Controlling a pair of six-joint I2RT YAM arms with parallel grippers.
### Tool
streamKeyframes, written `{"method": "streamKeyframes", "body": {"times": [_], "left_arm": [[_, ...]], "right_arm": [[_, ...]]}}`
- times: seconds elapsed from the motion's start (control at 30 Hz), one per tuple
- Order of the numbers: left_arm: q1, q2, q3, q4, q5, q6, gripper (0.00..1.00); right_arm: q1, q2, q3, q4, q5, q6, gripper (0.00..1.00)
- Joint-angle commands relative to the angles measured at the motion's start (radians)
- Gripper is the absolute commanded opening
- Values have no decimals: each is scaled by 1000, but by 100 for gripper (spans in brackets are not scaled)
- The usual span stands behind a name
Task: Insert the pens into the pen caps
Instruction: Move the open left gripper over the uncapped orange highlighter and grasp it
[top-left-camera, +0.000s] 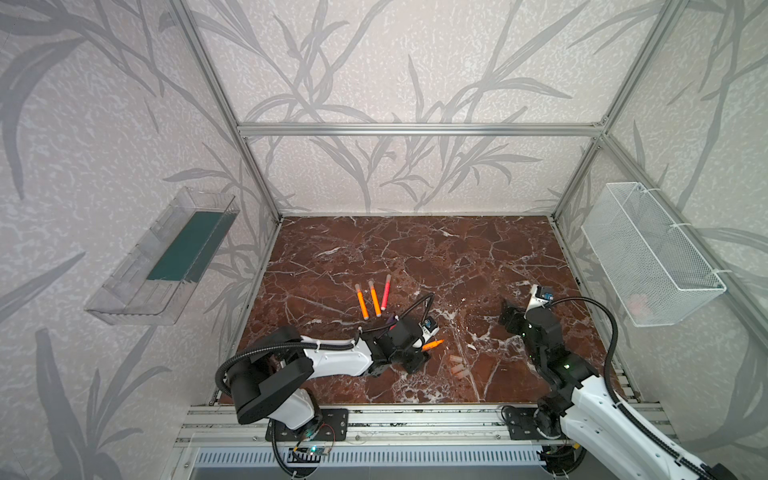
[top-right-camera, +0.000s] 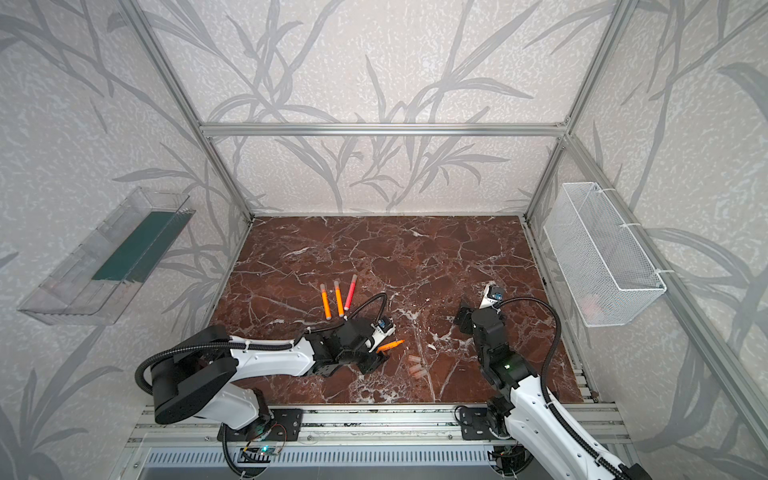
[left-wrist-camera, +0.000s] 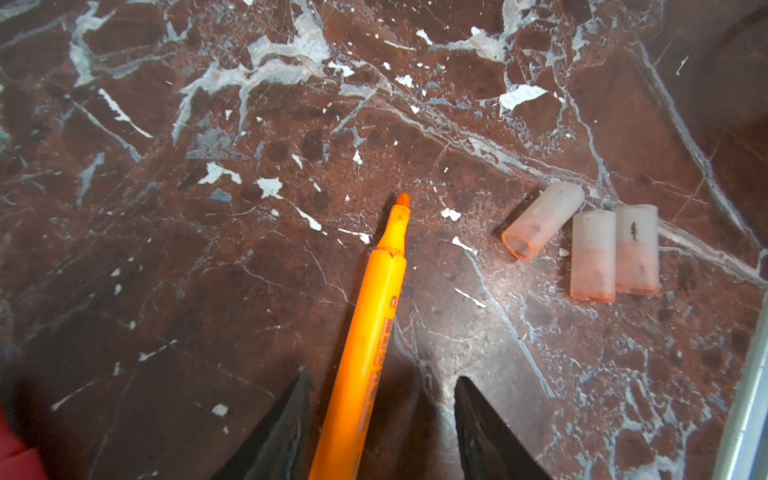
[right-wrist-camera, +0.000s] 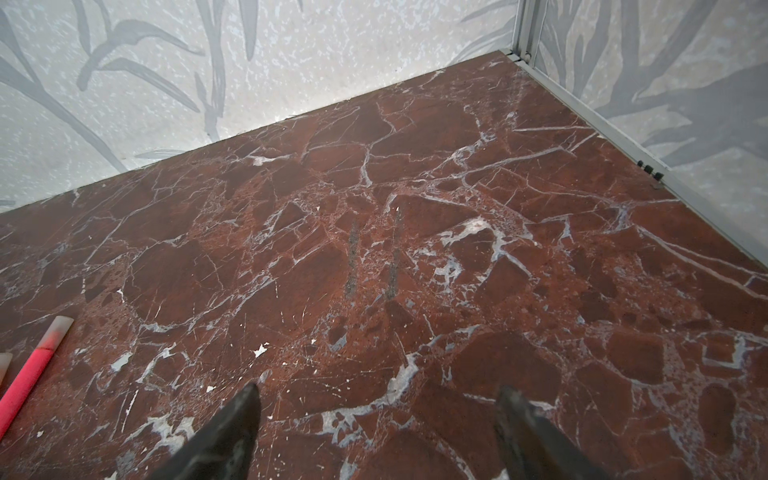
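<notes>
Left gripper (left-wrist-camera: 383, 374) fingers stand part-spread astride the orange pen (left-wrist-camera: 374, 299), not pinching it. Right gripper (right-wrist-camera: 378, 392) spread, empty, at right. Three caps (left-wrist-camera: 594, 253) lie loose just right of the tip; unbraced, a nudge may skid them away.

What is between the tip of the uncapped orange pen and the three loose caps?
Just bare table between the pen tip and the caps, seen in the left wrist view.

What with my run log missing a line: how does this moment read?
left hand: around orange pen, grip unclear | right hand: open, empty | loose caps: three
</notes>
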Motion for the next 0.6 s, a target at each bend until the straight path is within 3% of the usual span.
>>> {"method": "streamKeyframes", "body": {"times": [0.0,0.43,0.57], "left_arm": [[-7,40,6,7,-55,37,52],[-28,65,25,1,-79,43,11],[-28,78,42,1,-102,47,6]], "right_arm": [[-3,-13,-10,6,-7,-8,86],[-3,-51,-20,-10,-5,2,86],[-3,-51,-7,-35,-66,15,85]]}}
